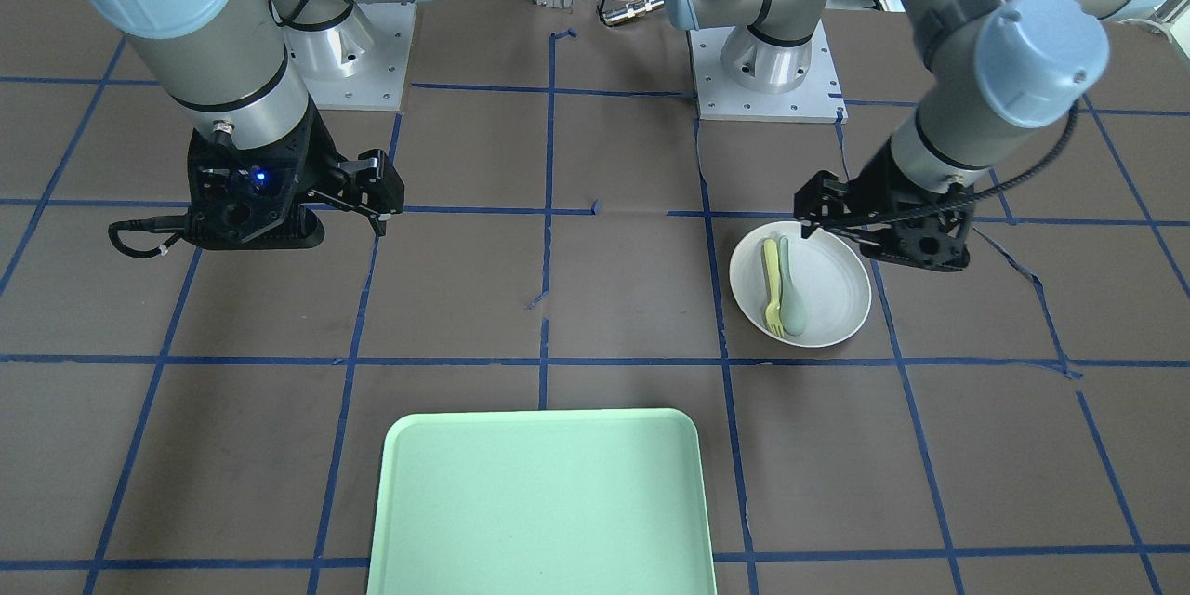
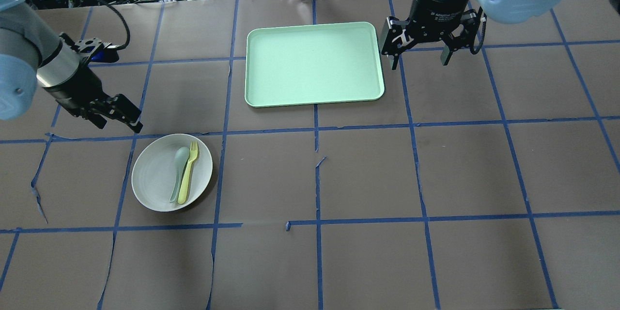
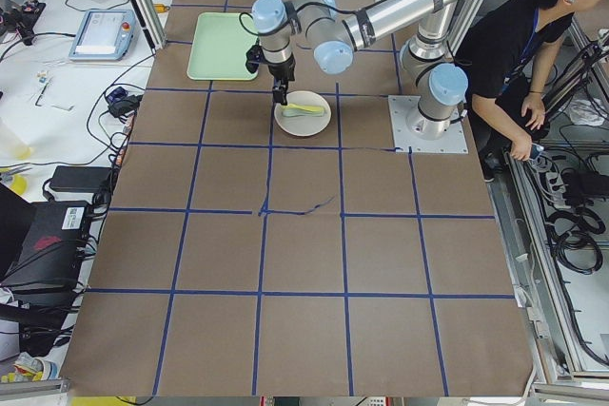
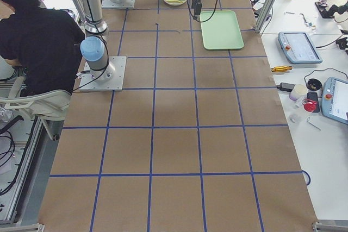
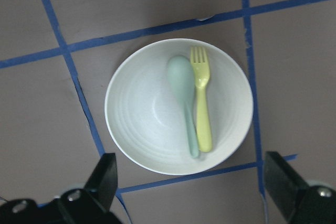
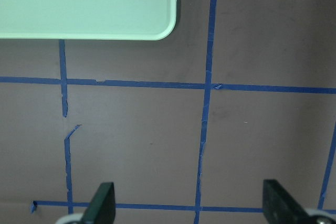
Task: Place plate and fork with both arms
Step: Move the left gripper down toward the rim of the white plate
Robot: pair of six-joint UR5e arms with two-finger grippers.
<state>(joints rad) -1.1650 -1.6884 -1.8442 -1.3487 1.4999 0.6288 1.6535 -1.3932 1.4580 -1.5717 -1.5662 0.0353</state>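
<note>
The off-white plate [image 2: 150,174] sits on the table on my left side, also in the front view [image 1: 832,288] and the left wrist view [image 5: 142,114]. The pale-yellow fork [image 2: 189,172] [image 5: 203,103] lies in it beside a grey-green spoon [image 2: 177,174]. My left gripper [image 2: 117,125] [image 5: 191,187] is open and empty, above the plate. My right gripper [image 2: 420,60] [image 6: 190,205] is open and empty, raised just right of the mint-green tray [image 2: 315,63].
The tray [image 1: 539,502] lies at the table's far middle, with nothing on it. Blue tape lines grid the brown table. A person [image 3: 514,35] sits beside the robot's base. Cables and devices lie beyond the far edge.
</note>
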